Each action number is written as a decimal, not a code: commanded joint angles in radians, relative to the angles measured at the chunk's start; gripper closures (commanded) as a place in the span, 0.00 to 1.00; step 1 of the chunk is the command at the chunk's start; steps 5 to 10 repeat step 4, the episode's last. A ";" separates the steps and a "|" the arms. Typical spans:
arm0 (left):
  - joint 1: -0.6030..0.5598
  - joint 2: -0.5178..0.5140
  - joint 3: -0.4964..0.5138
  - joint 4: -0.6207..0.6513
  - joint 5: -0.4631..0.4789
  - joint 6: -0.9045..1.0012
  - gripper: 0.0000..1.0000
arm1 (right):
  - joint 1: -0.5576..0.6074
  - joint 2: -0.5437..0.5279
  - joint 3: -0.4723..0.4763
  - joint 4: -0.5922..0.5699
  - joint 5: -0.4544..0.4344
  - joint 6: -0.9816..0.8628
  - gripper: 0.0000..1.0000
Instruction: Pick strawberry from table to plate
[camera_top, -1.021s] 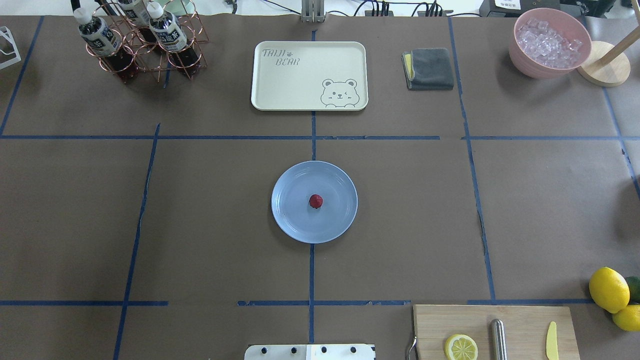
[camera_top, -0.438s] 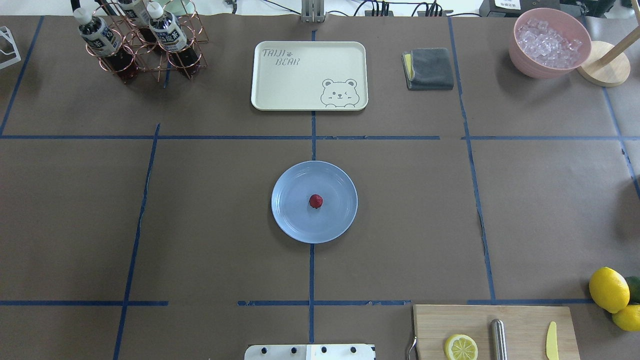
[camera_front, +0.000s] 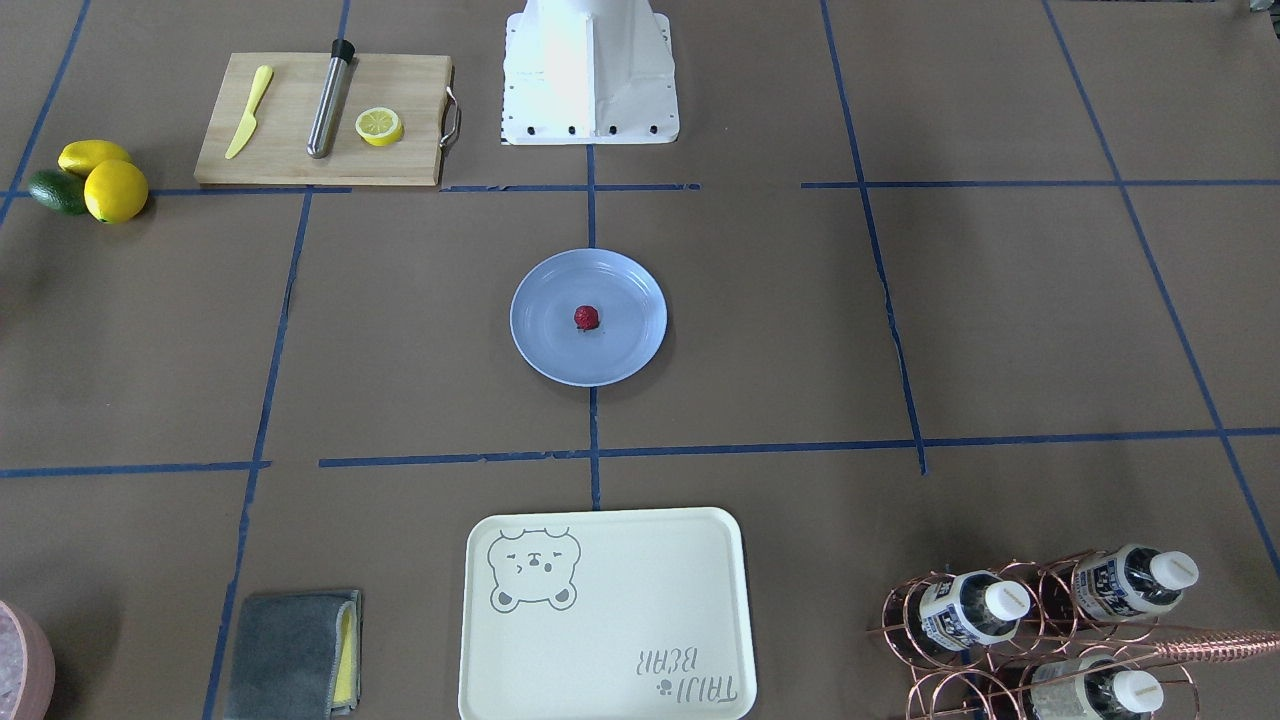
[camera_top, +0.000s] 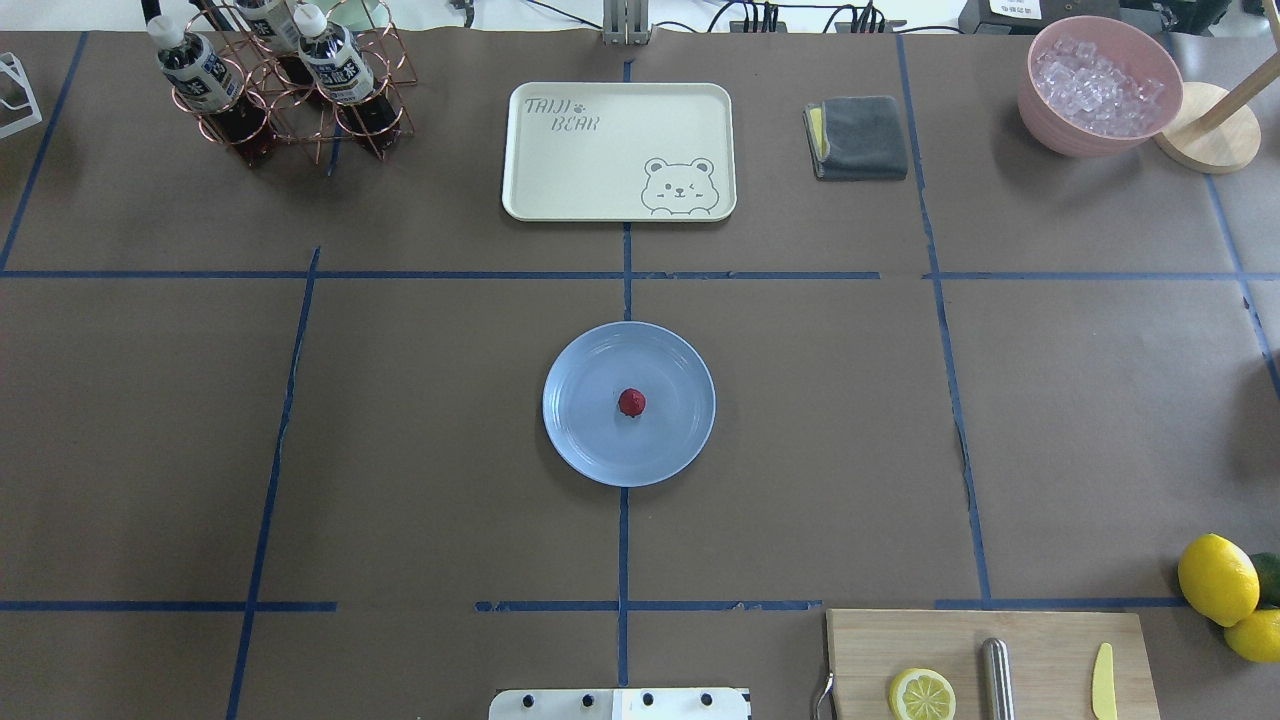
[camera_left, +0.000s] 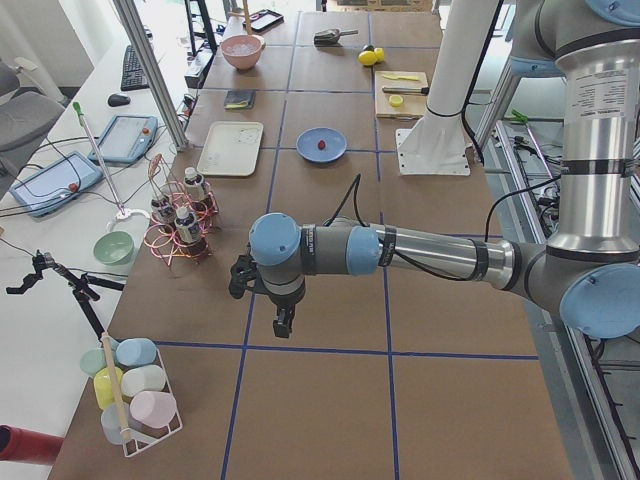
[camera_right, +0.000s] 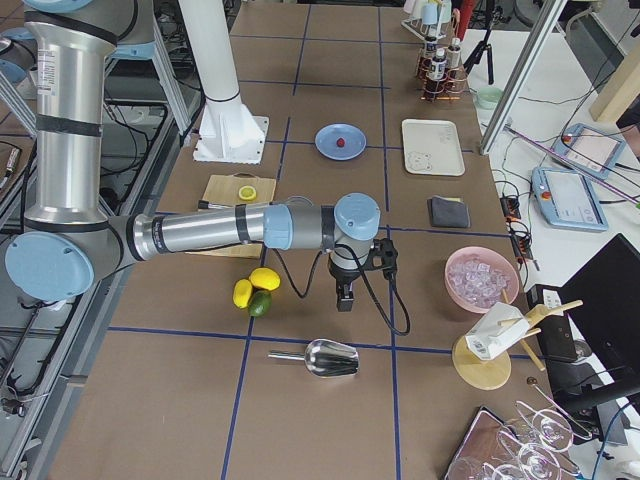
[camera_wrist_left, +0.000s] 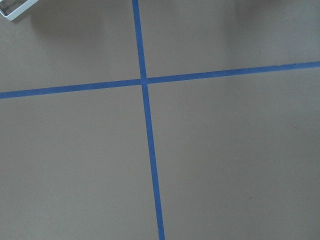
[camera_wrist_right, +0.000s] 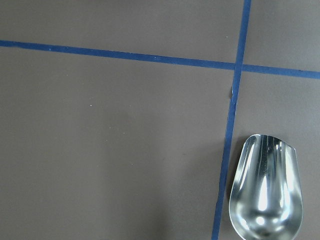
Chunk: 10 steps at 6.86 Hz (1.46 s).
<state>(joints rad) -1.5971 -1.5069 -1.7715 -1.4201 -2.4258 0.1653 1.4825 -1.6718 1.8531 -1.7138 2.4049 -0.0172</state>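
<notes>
Seemingly done, with strawberry (camera_top: 631, 402) on plate (camera_top: 590, 442). Cannot tell spread of left fingers (camera_left: 284, 324) or right fingers (camera_right: 345, 299). Needs nothing further, likely.

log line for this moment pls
strawberry: on plate | left tool: far from plate, state unclear | right tool: near scoop, state unclear | task: looks done
</notes>
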 joint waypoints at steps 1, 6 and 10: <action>-0.001 0.002 0.003 -0.005 0.002 0.010 0.00 | 0.004 -0.008 0.027 -0.001 0.029 0.005 0.00; -0.003 -0.018 0.001 -0.002 0.074 0.011 0.00 | 0.004 -0.017 0.035 -0.001 0.034 0.003 0.00; -0.003 -0.018 0.001 -0.002 0.074 0.011 0.00 | 0.004 -0.017 0.035 -0.001 0.034 0.003 0.00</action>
